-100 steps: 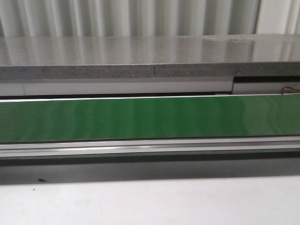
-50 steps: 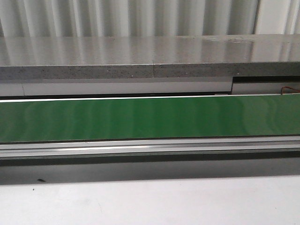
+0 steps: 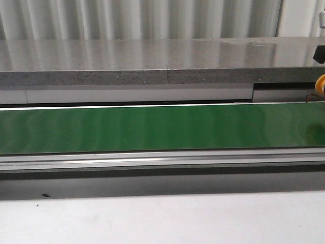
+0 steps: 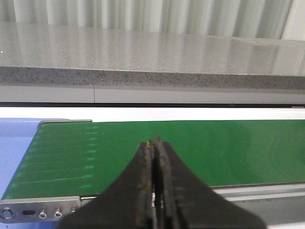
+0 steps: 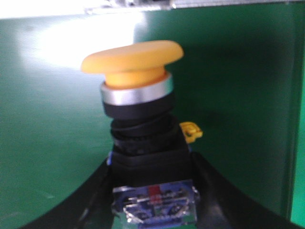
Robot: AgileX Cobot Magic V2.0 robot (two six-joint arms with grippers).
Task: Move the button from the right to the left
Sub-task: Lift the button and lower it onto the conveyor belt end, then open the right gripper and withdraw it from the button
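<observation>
My right gripper [image 5: 150, 164] is shut on the button [image 5: 138, 124], with its black fingers on both sides of the black body. The yellow-orange cap [image 5: 132, 56] points away from the wrist, and the blue-grey contact block [image 5: 155, 204] sits between the fingers. The button hangs over the green belt [image 5: 47, 124]. In the front view only a sliver of the yellow cap [image 3: 321, 84] shows at the far right edge, above the belt's right end. My left gripper [image 4: 155, 141] is shut and empty in front of the belt, pointing level toward it. It does not show in the front view.
The green conveyor belt [image 3: 152, 127] runs the full width, with a metal rail [image 3: 152, 161] in front and a grey stone ledge [image 3: 152, 63] behind. A pale blue surface [image 4: 16, 143] lies beyond the belt's left end. A white tabletop [image 3: 152, 218] is nearest.
The yellow cap and a dark part of the right arm have come into the front view at its far right edge. Before, that edge was bare.
</observation>
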